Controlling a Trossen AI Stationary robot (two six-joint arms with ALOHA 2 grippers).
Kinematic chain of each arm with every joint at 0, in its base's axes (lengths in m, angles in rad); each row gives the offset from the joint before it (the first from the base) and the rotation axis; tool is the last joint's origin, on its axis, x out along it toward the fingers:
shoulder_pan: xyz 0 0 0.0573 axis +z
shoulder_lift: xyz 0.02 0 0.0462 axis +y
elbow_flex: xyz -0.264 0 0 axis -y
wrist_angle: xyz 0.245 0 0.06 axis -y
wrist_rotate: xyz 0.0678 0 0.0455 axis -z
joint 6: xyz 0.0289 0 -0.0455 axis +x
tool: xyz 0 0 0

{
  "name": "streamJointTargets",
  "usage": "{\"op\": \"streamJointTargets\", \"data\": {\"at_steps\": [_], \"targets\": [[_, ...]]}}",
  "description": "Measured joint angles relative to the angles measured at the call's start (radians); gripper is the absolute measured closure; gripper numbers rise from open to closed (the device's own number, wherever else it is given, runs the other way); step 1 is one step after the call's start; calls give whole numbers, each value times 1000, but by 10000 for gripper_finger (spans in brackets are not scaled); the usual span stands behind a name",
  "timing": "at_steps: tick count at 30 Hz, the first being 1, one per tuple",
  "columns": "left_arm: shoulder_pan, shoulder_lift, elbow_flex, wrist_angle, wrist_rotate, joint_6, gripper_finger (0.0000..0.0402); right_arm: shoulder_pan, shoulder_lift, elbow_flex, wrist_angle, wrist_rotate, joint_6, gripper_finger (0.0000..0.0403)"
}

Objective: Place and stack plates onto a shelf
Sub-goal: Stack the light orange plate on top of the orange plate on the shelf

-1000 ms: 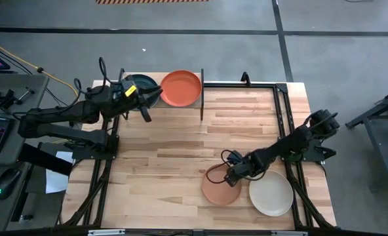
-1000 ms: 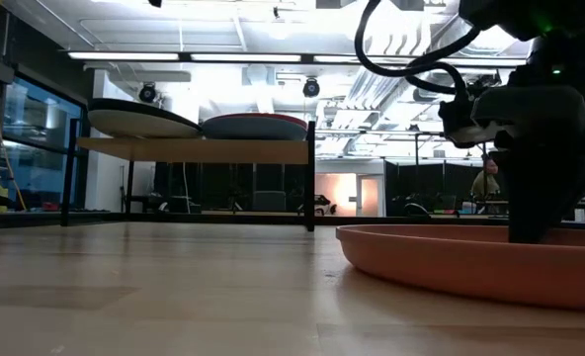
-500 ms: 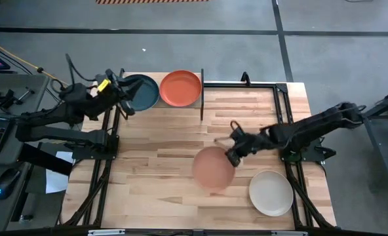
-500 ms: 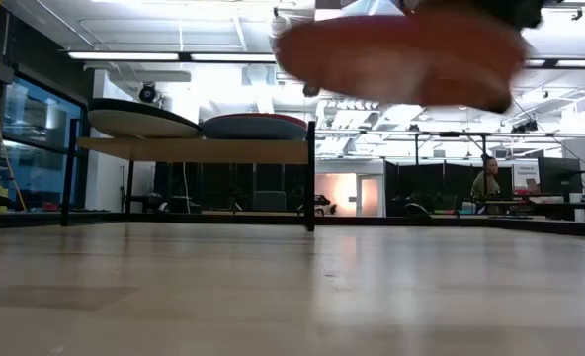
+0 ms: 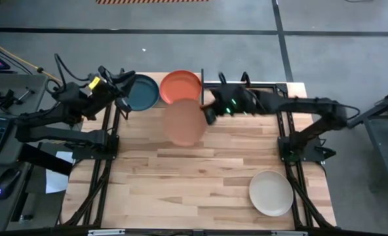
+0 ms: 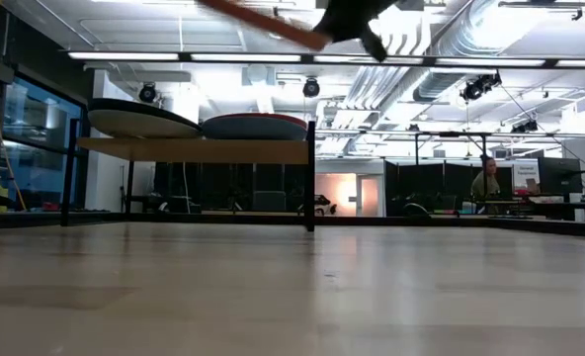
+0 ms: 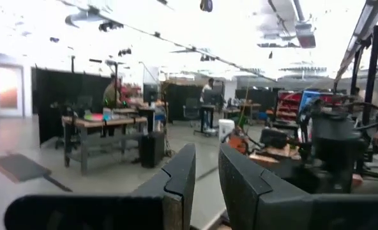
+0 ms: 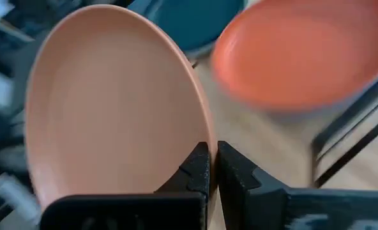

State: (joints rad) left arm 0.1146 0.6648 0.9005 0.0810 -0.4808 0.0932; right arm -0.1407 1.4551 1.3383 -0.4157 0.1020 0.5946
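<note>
My right gripper [image 5: 207,113] is shut on the salmon-orange plate [image 5: 184,123], held high in the air just in front of the shelf [image 5: 195,103]; the plate also shows in the right wrist view [image 8: 112,108] and at the top of the low view [image 6: 263,22]. A red plate [image 5: 181,87] and a dark teal plate [image 5: 143,93] lie on the shelf board [image 6: 194,149]. A cream plate [image 5: 271,192] lies flat on the table at the near right. My left gripper [image 5: 123,92] hovers by the shelf's left end, a little open and empty [image 7: 207,185]. My right gripper pinches the salmon plate's rim [image 8: 202,131] between its two fingers, one on the inner face and one on the underside. The fingers come slanting down from the table's right side. The plate is lifted clear and sits tilted in the low view.
The shelf's black end post [image 5: 202,85] stands close to my right gripper. Black frame rails [image 5: 280,111] run along the table's far and right edges. Bare wooden tabletop [image 5: 181,177] lies in the middle and near left. A person [image 6: 486,183] stands far back in the room.
My right gripper has lifted the salmon plate off the table beside the cream plate and carried it up, toward the far edge and left, to the shelf; the plate has tipped. My left gripper has drawn back from the teal plate toward the table's left edge.
</note>
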Motion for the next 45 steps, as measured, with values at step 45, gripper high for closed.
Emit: {"op": "streamJointTargets", "data": {"at_steps": [45], "targets": [[0,34,0,34,32,-55,341,-364,407,448,-149,-91,0,278]]}}
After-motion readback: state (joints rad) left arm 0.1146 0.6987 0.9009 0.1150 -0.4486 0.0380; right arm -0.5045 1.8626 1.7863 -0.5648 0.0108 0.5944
